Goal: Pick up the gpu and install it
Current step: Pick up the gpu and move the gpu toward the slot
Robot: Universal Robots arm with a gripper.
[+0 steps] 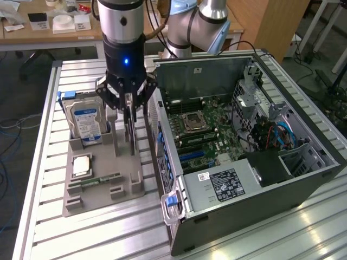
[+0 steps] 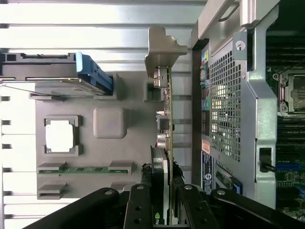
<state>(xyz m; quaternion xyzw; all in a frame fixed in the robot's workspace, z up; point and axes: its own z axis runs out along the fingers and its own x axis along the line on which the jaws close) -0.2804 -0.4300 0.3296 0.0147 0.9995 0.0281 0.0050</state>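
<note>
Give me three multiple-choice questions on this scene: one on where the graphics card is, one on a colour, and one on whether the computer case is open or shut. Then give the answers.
1. Where is the gpu?
A) lying flat on the floor
B) held on edge above the grey holder, between the fingers of the hand
C) in a cardboard box

2. What colour is most of the label on the hard drive?
A) red
B) yellow
C) blue

3. How is the computer case?
A) lying with its side open, motherboard showing
B) closed on all sides
C) wrapped in plastic

Answers:
1 B: the card is held upright above the holder's slot, with a finger on each side.
2 C: the label is blue.
3 A: the board and its socket are in plain sight through the open side.
</note>
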